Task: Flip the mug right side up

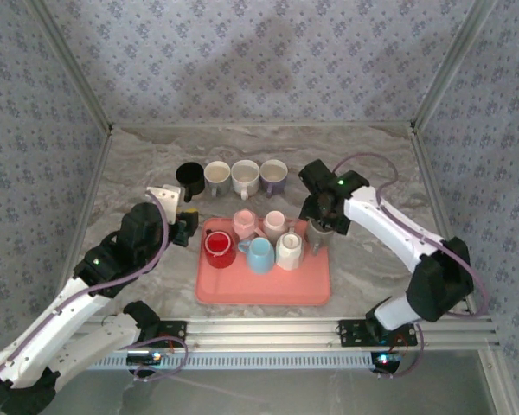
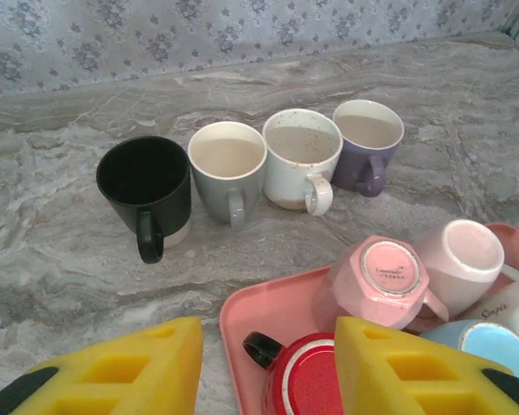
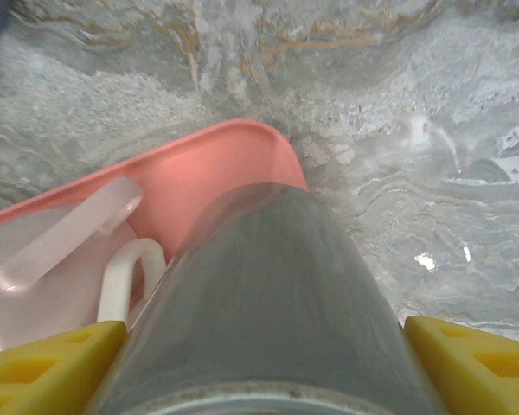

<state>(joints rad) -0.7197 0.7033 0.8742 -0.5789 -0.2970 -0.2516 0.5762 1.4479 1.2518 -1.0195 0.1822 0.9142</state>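
A grey mug [image 1: 318, 235] sits between the fingers of my right gripper [image 1: 320, 226], which is shut on it at the right edge of the pink tray [image 1: 259, 290]. In the right wrist view the grey mug [image 3: 268, 303] fills the gap between the yellow pads [image 3: 52, 363] and points away over the tray's corner [image 3: 208, 169]. My left gripper [image 2: 268, 363] is open above the tray's left end, where a red mug [image 2: 316, 380] stands upside down. Nothing is gripped between its fingers.
Several more mugs stand upside down on the tray: pink [image 2: 376, 281], pale pink [image 2: 463, 259], white [image 1: 288, 249] and blue [image 1: 259, 254]. Behind the tray, upright mugs stand in a row on the marble table, from black [image 1: 189, 179] to purple [image 1: 273, 175].
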